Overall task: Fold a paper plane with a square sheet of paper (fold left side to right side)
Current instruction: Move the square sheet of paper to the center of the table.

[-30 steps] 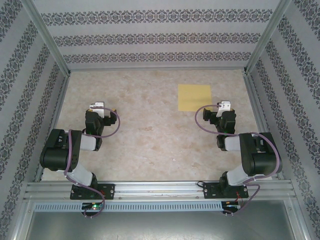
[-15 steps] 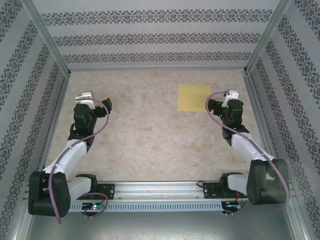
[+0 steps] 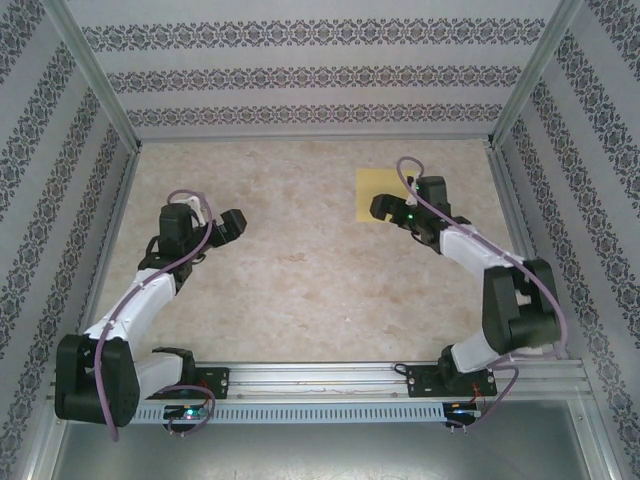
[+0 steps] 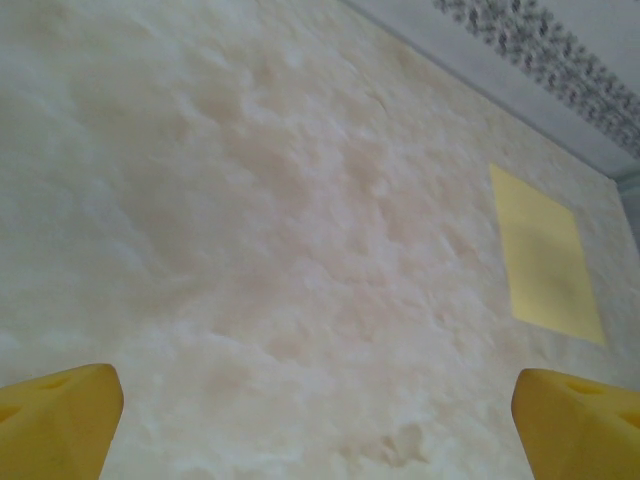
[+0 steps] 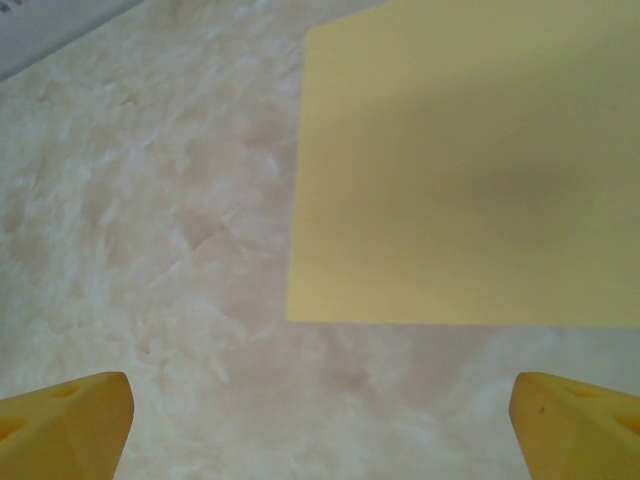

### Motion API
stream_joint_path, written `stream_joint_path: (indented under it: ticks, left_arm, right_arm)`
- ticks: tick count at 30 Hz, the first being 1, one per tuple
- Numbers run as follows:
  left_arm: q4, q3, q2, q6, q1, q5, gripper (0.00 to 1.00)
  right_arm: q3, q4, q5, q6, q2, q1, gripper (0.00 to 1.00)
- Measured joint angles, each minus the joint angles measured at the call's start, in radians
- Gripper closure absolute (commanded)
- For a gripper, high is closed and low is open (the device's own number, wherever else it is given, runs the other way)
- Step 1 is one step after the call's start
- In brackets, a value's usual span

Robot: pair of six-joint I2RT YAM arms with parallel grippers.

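The right end effector [image 3: 384, 209], fingers apart, is now brought over the still-unfolded square sheet of paper [image 3: 381, 184] at one o'clock, so a grasp is expected.

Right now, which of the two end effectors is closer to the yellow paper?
The right end effector: it hangs at the edge of the square sheet of paper, while the left end effector is far off across the table.

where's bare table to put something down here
The widest bare stretch of table lies between the left end effector and the right end effector. The far left corner is bare too. Crowded far right, where the right one hangs by the square sheet of paper.
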Motion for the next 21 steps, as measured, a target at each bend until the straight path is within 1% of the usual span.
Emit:
stream_joint_path:
  ticks: [5,11,16,21]
  left_arm:
    - [0.0,0.0,0.058,-0.038,-0.059,0.041,0.0]
    - [0.0,0.0,0.071,-0.053,-0.079,0.044,0.0]
    - [0.0,0.001,0.073,-0.054,-0.08,0.043,0.0]
    - [-0.001,0.002,0.084,-0.054,-0.08,0.033,0.0]
  right_arm:
    - [0.198,-0.008,-0.003,0.018,0.214,0.016,0.06]
    - [0.392,-0.055,0.005,0.032,0.413,0.016,0.06]
    - [0.51,-0.125,0.013,0.043,0.513,0.016,0.07]
    - [0.538,-0.179,0.027,0.047,0.544,0.022,0.07]
